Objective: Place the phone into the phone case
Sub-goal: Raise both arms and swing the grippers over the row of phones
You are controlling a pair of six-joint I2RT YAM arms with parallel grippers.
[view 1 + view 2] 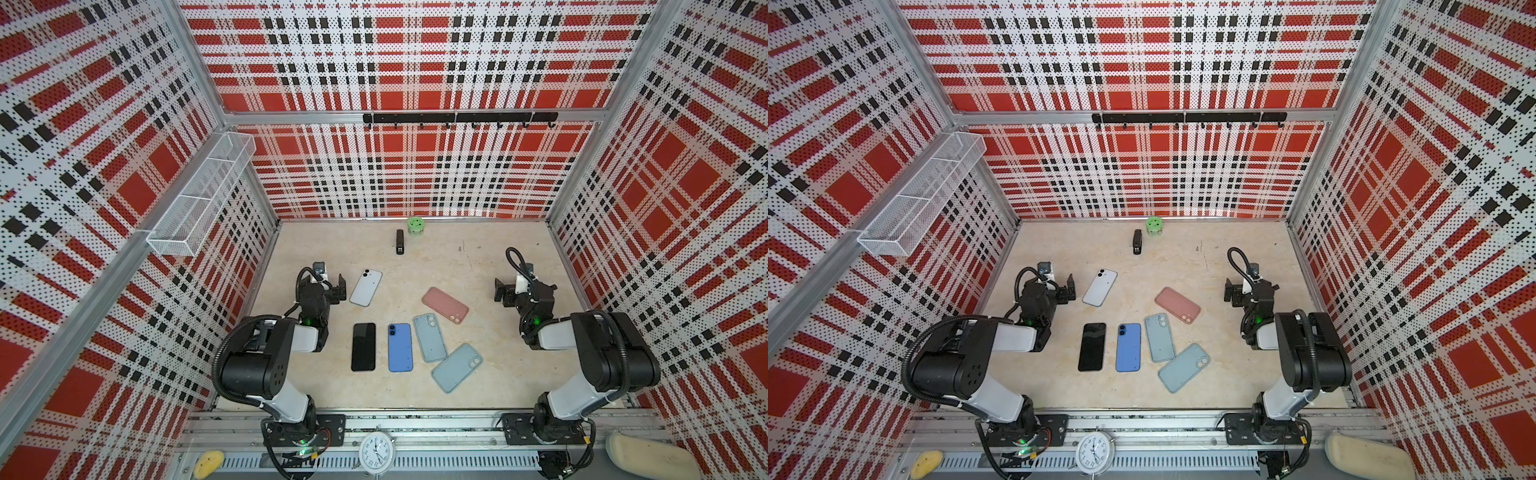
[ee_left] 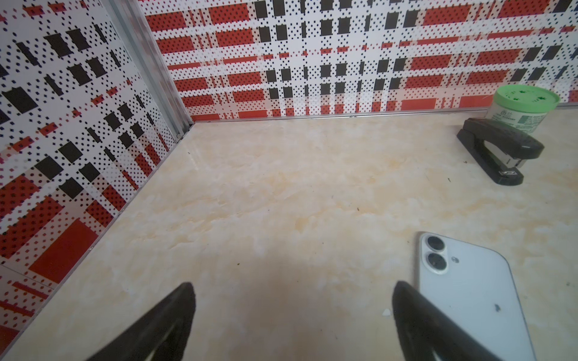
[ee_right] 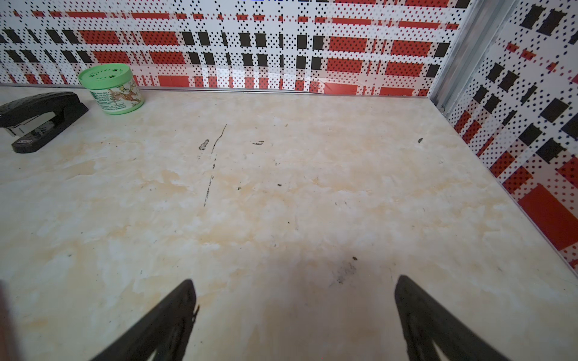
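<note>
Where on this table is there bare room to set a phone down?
Bare: the far right stretch between the green jar and the right wall; the far left corner, left of the stapler. Crowded: the centre, from the white phone to the pink case.

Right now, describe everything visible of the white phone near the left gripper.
The white phone lies flat, back up, on the marbled table, uncased. Its smooth pale back has rounded corners, two stacked lenses in an oval bump at the far end, a small flash dot beside them, and a dark speck. It is angled, lens end toward the back wall. It sits beside the open left gripper, seemingly not touching it.
</note>
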